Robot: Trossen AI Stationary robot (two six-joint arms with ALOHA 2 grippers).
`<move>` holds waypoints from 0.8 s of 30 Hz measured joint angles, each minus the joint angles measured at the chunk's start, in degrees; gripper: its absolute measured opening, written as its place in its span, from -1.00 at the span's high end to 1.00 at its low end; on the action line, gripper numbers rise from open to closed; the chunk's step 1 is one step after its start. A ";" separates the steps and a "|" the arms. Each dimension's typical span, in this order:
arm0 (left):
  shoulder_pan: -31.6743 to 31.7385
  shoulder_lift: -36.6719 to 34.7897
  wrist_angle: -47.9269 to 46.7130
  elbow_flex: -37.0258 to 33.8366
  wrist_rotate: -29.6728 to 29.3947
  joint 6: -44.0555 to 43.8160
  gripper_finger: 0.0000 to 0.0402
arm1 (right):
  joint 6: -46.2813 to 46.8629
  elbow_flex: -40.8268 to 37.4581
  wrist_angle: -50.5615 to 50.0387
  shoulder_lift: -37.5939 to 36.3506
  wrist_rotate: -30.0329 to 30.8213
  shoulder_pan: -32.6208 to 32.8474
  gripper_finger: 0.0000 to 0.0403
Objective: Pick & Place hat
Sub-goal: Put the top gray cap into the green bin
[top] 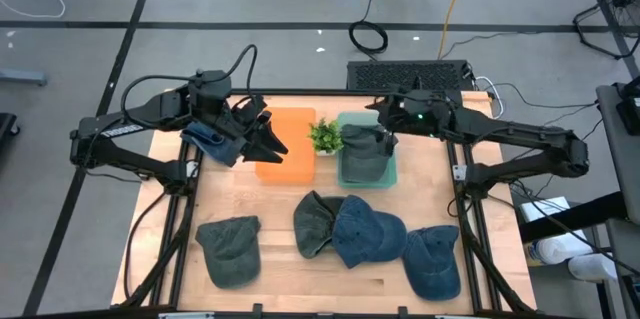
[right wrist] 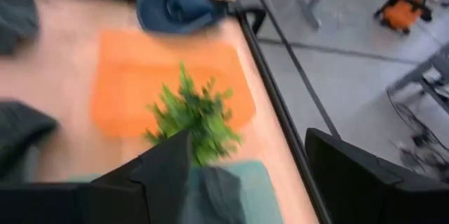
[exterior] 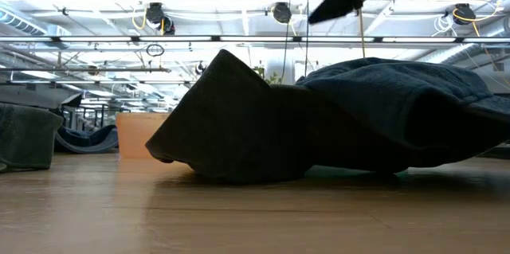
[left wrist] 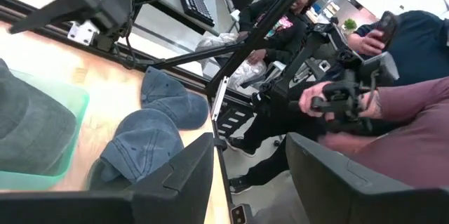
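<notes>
Your left tool (top: 268, 139) hangs over the orange tray (top: 287, 144) near the counter's (top: 300, 279) far edge, its fingers spread apart and empty in the left wrist view; a blue cap (top: 212, 141) sits just beside that arm at the tray's left edge. Your right tool (top: 386, 134) is above the green tray (top: 391, 174), fingers apart with nothing between them, and a grey-green hat (top: 364, 152) lies in that tray. A small green plant (top: 325, 136) stands between the two trays. Along the counter's near edge you have a grey cap (top: 230, 247) towards the left corner, then an olive cap (top: 315, 221) touching a blue denim cap (top: 366, 234), and another denim cap (top: 433, 261) towards the right corner.
</notes>
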 joint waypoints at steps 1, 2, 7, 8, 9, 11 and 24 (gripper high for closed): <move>0.00 0.00 0.00 0.00 -0.02 0.16 0.07 | 0.80 0.00 0.76 -0.49 0.00 0.86 -0.33; 0.00 0.00 0.00 0.00 -0.02 0.50 0.07 | 1.48 0.00 1.84 -0.97 0.02 1.82 -0.33; 0.00 0.00 0.02 0.00 -0.06 1.06 0.07 | 2.48 0.00 5.00 -3.04 4.22 6.95 -0.33; 0.00 0.00 0.02 0.00 -0.06 1.09 0.07 | 2.61 0.00 5.42 -3.42 5.98 8.02 -0.33; 0.00 0.00 0.02 0.00 -0.06 1.15 0.07 | 2.84 0.00 5.97 -3.70 7.82 9.00 -0.33; 0.00 0.00 0.02 0.00 -0.06 1.34 0.07 | 5.40 0.02 6.04 -3.94 11.06 10.48 -0.33; 0.04 0.00 0.02 0.00 -0.08 2.78 0.07 | 19.33 -6.81 1.49 8.08 12.55 10.54 -0.33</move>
